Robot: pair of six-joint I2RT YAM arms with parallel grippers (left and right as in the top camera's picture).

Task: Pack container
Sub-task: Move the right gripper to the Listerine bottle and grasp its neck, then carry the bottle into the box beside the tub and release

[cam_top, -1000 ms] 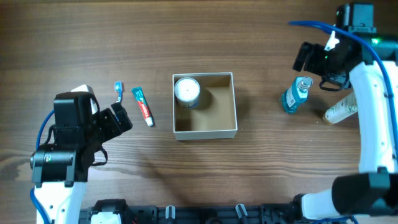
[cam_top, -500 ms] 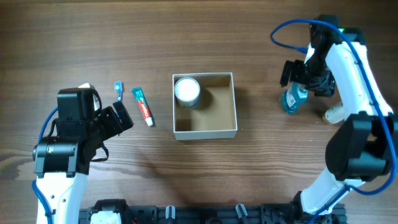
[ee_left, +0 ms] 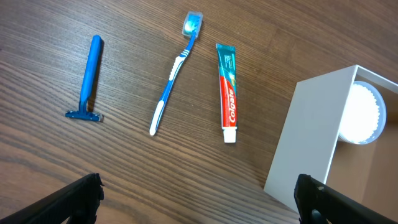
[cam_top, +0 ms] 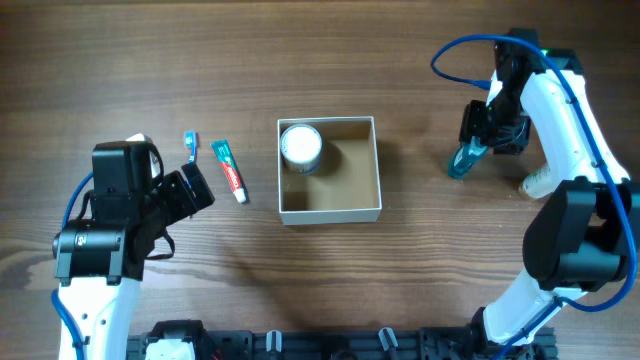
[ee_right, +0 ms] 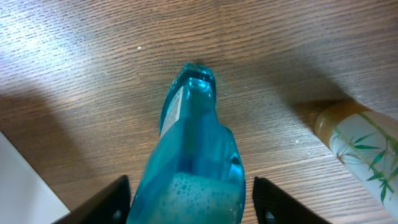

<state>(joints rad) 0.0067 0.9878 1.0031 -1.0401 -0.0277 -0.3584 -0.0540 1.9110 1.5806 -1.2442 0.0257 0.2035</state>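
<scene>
The container (cam_top: 330, 212) is a square shallow box with white walls and a brown inside, at mid table; its wall also shows in the left wrist view (ee_left: 311, 137). A small white round jar (cam_top: 300, 146) stands in its back left corner. A blue mouthwash bottle (cam_top: 460, 160) stands on the table to the right. My right gripper (cam_top: 474, 148) is open with its jaws on either side of that bottle (ee_right: 193, 162), with small gaps. My left gripper (cam_top: 196, 190) is open and empty, left of the box (ee_left: 199, 202).
A toothpaste tube (cam_top: 229, 171) and a blue toothbrush (cam_top: 190, 146) lie left of the box. A blue razor (ee_left: 87, 81) lies further left. A cream bottle with a bamboo print (cam_top: 540, 180) lies just right of the blue bottle (ee_right: 360, 149).
My right arm has come down from the back right onto the blue bottle, which still stands upright. The left arm has barely moved.
</scene>
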